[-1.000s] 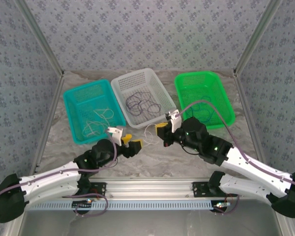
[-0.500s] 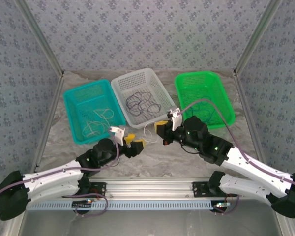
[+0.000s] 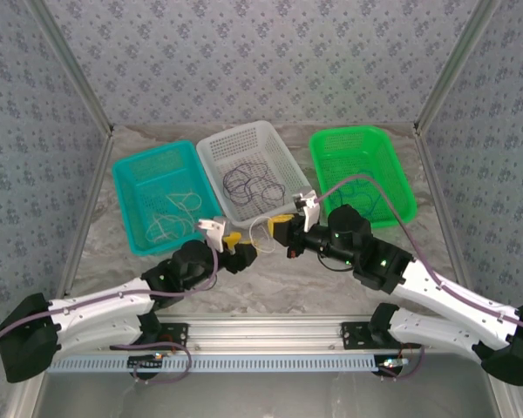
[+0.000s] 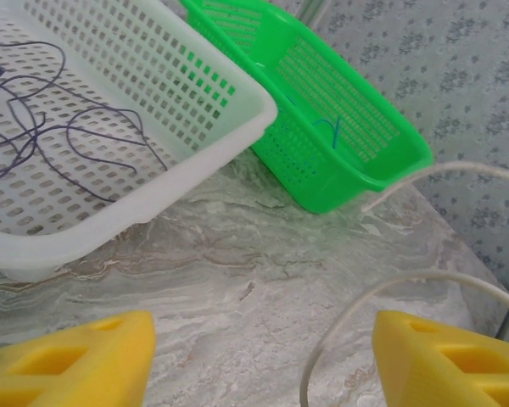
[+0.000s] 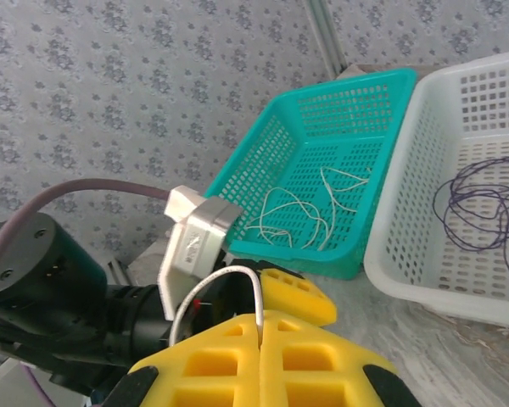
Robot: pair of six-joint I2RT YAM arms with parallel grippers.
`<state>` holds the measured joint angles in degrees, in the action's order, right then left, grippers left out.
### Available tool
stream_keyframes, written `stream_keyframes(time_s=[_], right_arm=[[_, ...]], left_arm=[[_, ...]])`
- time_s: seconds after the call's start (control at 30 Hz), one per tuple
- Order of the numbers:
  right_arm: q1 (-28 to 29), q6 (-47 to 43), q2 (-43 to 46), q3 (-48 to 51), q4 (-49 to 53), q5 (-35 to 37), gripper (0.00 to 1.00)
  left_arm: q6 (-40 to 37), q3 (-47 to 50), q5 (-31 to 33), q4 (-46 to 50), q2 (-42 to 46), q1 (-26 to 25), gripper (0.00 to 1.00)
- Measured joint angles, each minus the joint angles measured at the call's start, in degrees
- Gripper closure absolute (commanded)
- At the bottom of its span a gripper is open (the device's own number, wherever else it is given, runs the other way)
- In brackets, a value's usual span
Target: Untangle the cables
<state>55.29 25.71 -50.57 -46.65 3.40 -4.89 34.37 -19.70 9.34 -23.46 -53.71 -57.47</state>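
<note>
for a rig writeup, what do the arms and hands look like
The left arm and right arm are white with black joints and bases, each carrying a mauve hose. The left hand and right hand have blocky yellow fingers.

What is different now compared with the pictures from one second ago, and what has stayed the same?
The left claw moved forward and to the right, towards the thin pale whitish cable loop. Its jaws are open with the cable between them, not gripped. The right claw stayed shut on that cable, almost in place. The teal plastic basket, white plastic basket and green plastic basket did not move.
</note>
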Motion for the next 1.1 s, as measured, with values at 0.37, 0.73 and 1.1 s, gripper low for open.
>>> stream_keyframes(time_s=[0.37,0.73,1.1], right_arm=[[-0.3,0.3,2.3,-1.6,0.3,-0.5,1.0],[-1.9,-1.1,0.3,-7.4,1.5,4.1,1.0],[-5.8,-0.4,-5.5,-8.7,1.2,5.7,1.0]], left_arm=[[0.8,-5.5,8.5,12.2,-2.8,0.0,0.61],[-1.7,-6.9,12.9,24.1,-2.1,0.0,0.81],[-7.9,-7.3,11.4,27.5,-0.9,0.0,1.0]])
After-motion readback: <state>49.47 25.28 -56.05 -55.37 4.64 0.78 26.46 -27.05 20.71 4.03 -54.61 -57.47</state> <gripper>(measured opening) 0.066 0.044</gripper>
